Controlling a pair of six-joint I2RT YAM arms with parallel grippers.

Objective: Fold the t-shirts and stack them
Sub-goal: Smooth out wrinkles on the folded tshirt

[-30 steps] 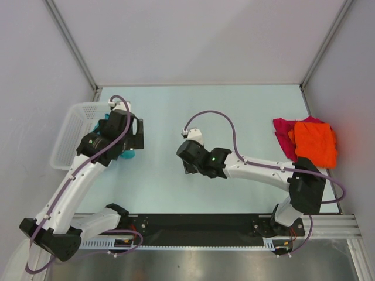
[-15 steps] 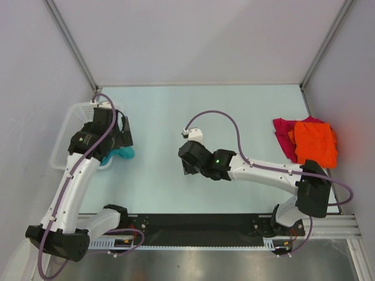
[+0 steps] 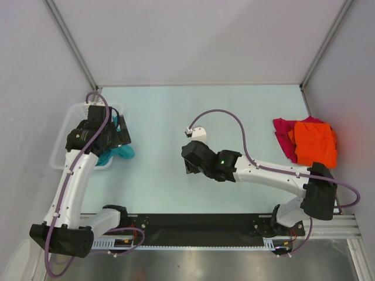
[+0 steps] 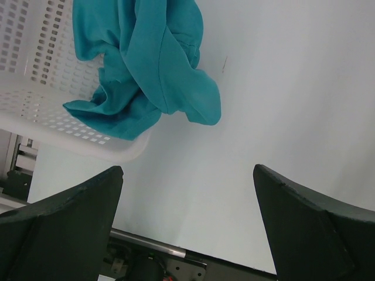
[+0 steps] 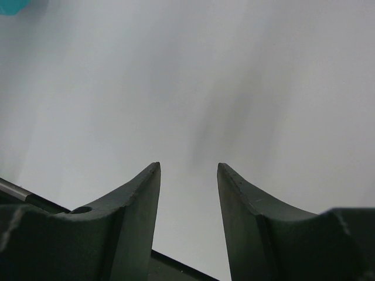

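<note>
The left pincer [image 4: 187, 175], jaws spread wide and grasping nothing, hangs above the pale worktop [image 3: 234, 111] just beside the white mesh basket [image 4: 35, 111] at the left edge. The teal t-shirt [image 4: 146, 64] spills over the basket's rim in a crumpled heap, partly inside and partly on the worktop. The right pincer [image 5: 188, 167], jaws parted and likewise empty, points down at the worktop near the centre, while at the far right the orange t-shirt [image 3: 315, 143] lies on top of the crimson t-shirt [image 3: 284, 132], well apart from both pincers.
</note>
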